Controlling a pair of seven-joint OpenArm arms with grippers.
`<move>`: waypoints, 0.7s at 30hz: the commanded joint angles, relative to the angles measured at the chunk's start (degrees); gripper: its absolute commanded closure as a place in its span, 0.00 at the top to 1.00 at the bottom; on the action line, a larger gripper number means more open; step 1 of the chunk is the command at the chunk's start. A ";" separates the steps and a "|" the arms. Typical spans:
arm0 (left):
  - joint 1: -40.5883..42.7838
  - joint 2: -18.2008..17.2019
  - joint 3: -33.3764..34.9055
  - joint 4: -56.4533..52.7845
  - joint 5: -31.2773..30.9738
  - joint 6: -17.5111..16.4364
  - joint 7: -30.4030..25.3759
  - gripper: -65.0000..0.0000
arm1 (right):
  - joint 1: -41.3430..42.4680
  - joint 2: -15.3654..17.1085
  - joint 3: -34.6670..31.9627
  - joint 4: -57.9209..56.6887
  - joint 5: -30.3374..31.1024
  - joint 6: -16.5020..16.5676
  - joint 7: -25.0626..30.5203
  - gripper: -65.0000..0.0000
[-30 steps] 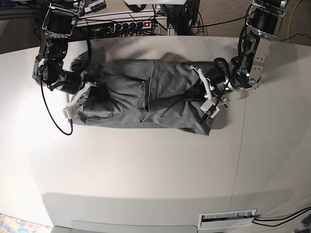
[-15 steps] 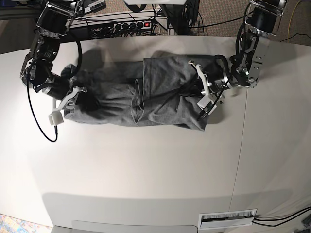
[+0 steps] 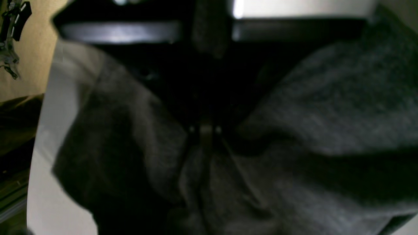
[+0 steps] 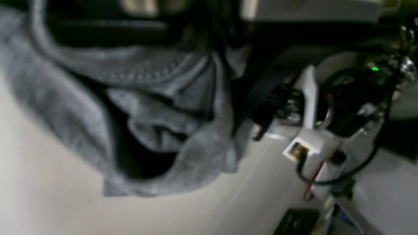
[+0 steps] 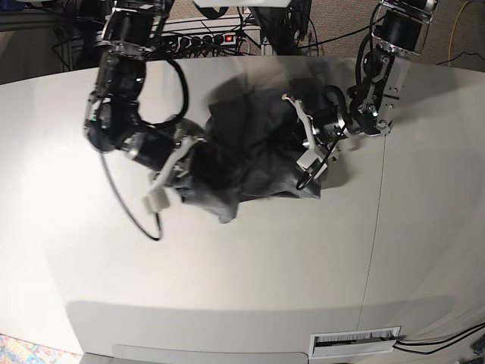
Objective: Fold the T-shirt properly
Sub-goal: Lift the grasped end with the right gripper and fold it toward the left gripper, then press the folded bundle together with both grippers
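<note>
The grey T-shirt [image 5: 254,155] lies bunched in a heap at the back middle of the white table [image 5: 227,273]. My right gripper [image 5: 188,152], on the left in the base view, is shut on the shirt's left end and holds it raised against the heap. In the right wrist view the cloth [image 4: 147,98] hangs in folds from my right gripper [image 4: 215,42]. My left gripper [image 5: 297,140] is shut on the shirt's right end, low over the table. The left wrist view shows the fabric [image 3: 326,98] pinched in my left gripper [image 3: 205,130].
A power strip [image 5: 204,38] and cables lie behind the table's back edge. A black cable [image 5: 129,212] loops down from the right arm to its gripper. A seam [image 5: 377,227] runs down the table's right part. A vent slot [image 5: 355,341] sits at the front edge.
My right gripper has swung inward, carrying the shirt's left end over the middle, so the spread shirt is now a bunched heap. My left gripper has shifted slightly inward.
</note>
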 commanded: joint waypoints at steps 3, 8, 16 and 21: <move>-0.17 -0.50 0.09 2.25 2.10 0.44 3.19 0.00 | 0.96 -2.27 -5.81 1.01 -0.28 0.44 2.43 0.00; -0.15 -0.66 -0.07 9.09 2.14 0.66 9.01 0.00 | 0.98 -4.00 -12.61 1.01 -4.70 0.44 2.99 0.00; 0.55 -0.66 -6.43 23.91 2.03 2.10 17.42 0.00 | 1.09 -3.98 -13.16 1.01 -13.31 0.42 5.27 0.00; 3.23 -1.07 -11.61 26.03 2.23 2.34 19.06 0.00 | 1.09 -3.98 -13.16 1.01 -15.50 0.39 5.44 0.00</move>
